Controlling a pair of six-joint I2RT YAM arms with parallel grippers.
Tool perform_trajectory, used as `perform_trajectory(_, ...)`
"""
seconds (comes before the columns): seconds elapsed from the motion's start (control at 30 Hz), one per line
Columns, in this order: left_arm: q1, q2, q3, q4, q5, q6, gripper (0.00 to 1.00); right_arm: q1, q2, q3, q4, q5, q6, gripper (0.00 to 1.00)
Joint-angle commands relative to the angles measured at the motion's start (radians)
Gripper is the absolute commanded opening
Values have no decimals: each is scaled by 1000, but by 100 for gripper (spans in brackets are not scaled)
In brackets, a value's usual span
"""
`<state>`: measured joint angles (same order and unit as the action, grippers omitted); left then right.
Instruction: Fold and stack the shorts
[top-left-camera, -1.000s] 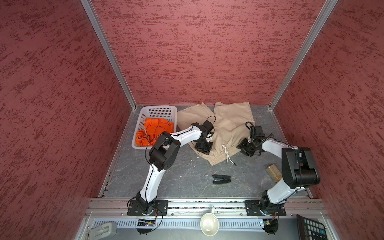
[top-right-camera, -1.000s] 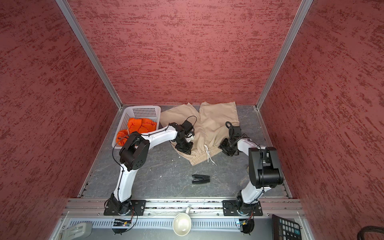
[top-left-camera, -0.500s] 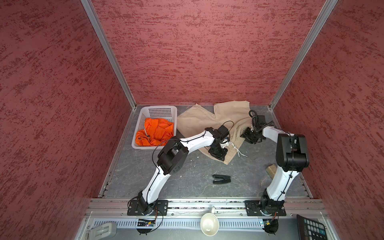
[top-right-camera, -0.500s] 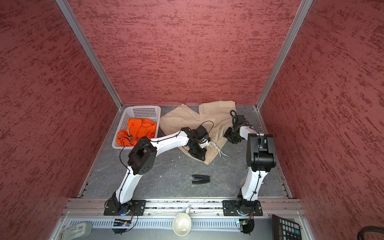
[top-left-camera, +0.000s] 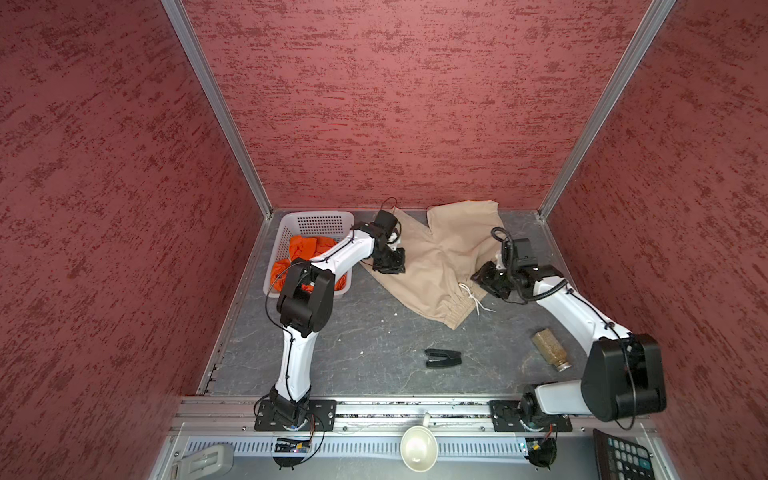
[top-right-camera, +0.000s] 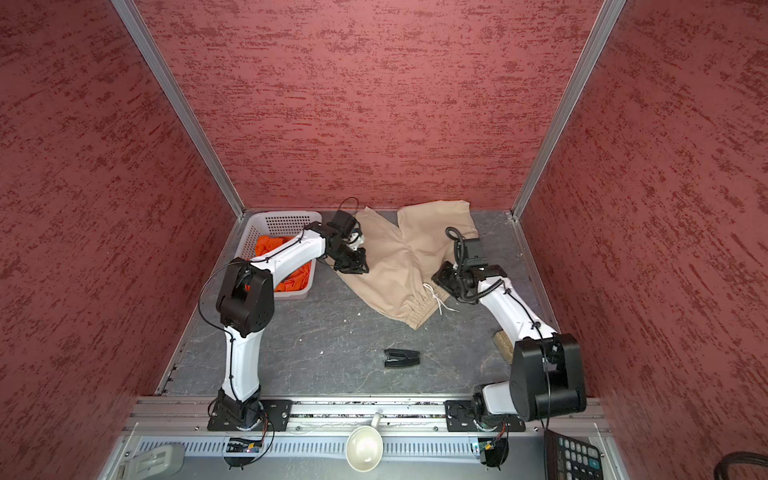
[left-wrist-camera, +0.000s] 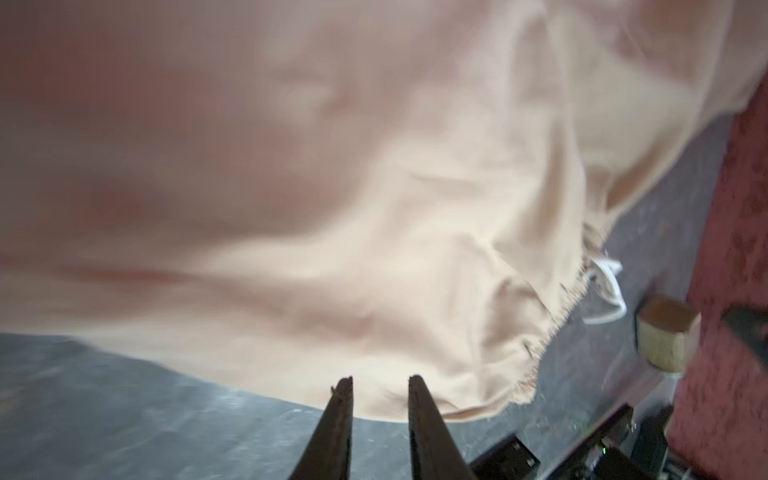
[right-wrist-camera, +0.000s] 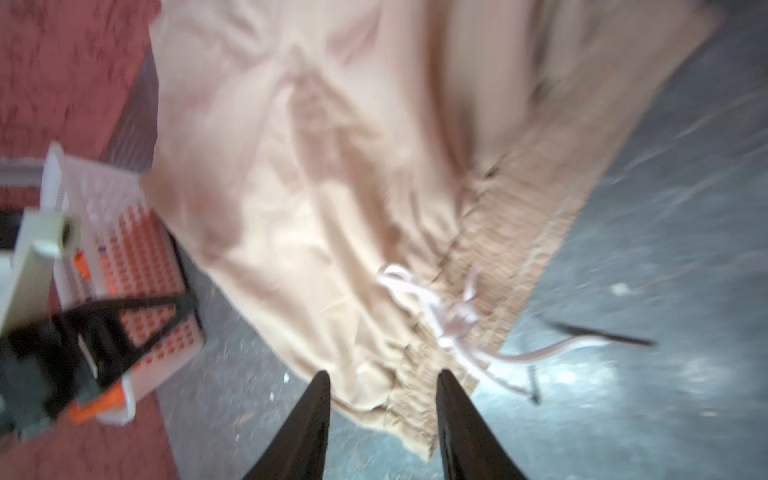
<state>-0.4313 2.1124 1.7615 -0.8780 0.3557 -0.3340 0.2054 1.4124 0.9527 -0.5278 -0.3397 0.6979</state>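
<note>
Left gripper (left-wrist-camera: 379, 380) gapes narrowly, right gripper (right-wrist-camera: 382, 376) wider (seemingly empty), over beige shorts (top-left-camera: 440, 266).

We find the basket (top-left-camera: 316, 217) at the rear left of the surface (top-left-camera: 365, 345), with the bundled shorts (top-left-camera: 305, 246) inside it. The spread shorts (top-left-camera: 436, 266) lie just right of it, waistband toward the front. The left pincer (top-left-camera: 390, 268) stands at their left edge and the right pincer (top-left-camera: 483, 279) at their right edge. A small tool (top-left-camera: 442, 358) lies in front of them, and a jar (top-left-camera: 550, 349) at the front right.
</note>
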Motion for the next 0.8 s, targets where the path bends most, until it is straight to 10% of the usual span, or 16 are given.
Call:
perform_trajectory(0.0,40,77,71,-33,-51,7,25,124,80,-15,108,-44,89,43)
perform_trajectory(0.43,1,236,145,-214,-222,173,19,193,258,-165,63,17,98,39)
perform_trajectory(0.77,-161,18,-298,-152,-153,137,17,-72,2,-358,-190,102,40,39)
